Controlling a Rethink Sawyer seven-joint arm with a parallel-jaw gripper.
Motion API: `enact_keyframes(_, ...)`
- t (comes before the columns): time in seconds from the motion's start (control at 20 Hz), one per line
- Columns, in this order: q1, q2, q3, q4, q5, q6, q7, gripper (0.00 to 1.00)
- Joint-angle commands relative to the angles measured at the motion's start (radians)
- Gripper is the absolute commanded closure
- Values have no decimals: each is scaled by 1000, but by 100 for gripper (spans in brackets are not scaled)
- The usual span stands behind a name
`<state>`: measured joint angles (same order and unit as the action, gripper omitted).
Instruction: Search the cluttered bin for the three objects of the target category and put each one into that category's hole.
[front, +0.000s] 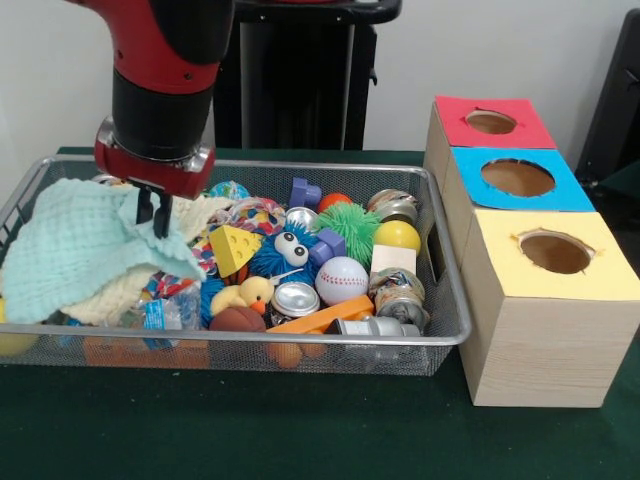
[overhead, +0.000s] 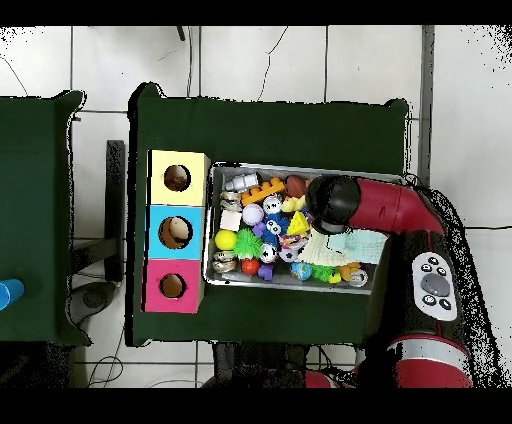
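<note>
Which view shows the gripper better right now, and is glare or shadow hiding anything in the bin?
Front view: light is even, the gripper shows plainly over the green cloth, with small glints on the metal cans. Overhead view: the arm covers the gripper and part of the bin.

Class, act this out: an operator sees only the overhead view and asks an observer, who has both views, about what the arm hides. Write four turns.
Operator: The arm covers the claw. Where is it?
Observer: The claw is at about the height of the bin's rim, right at the top edge of the pale green cloth.
Operator: Is anything beneath that cloth?
Observer: Yes, a cream cloth shows from under its near edge.
</note>
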<state>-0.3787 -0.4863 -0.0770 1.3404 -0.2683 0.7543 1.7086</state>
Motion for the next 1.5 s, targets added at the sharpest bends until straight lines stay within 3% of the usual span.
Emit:
enact_keyframes(0.05, -31, 0, 101, -32, -44, 109, -149, 100)
enact_keyframes(0.2, -41, 19, 93, -72, -80, 53, -165, 100)
enact_keyframes(0.75, -58, 74, 91, -162, -132, 62, -186, 100)
enact_keyframes(1.0, -63, 92, 100, -172, -150, 48, -174, 100)
enact_keyframes(1.15, -70, 86, 112, -140, -143, 42, -169, 100)
enact_keyframes(1.2, -74, 81, 117, -124, -137, 45, -167, 0)
enact_keyframes(1.5, -71, 73, 120, -99, -122, 78, -161, 0)
